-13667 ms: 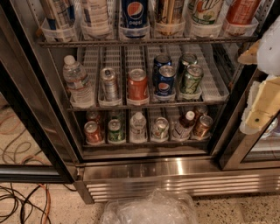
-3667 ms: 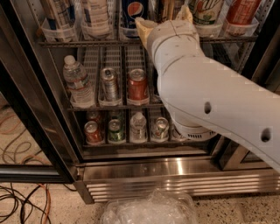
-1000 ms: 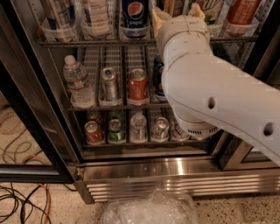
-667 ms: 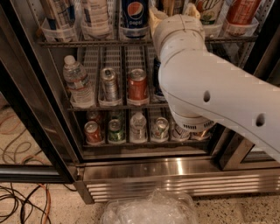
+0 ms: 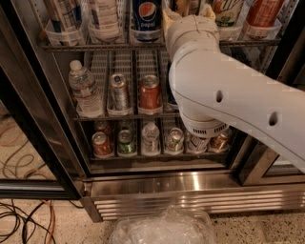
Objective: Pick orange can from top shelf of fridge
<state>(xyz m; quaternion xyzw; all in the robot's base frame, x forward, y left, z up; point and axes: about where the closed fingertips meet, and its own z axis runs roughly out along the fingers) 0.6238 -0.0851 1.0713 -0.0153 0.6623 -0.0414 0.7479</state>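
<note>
the gripper (image 5: 187, 13) is up at the top shelf (image 5: 95, 46) of the fridge (image 5: 157, 183), and its white arm (image 5: 224, 90) covers the middle racks. the orange can (image 5: 182, 5) stands on that shelf just right of the pepsi bottle (image 5: 146, 16), right at the gripper and mostly hidden. i cannot tell whether the gripper is wide, narrow or holding the can.

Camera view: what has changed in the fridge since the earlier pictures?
The white arm swung in from the right, and its gripper rose to the top shelf, beside the Pepsi bottle. Nothing visibly taken. The water bottle and red can stayed put.
</note>
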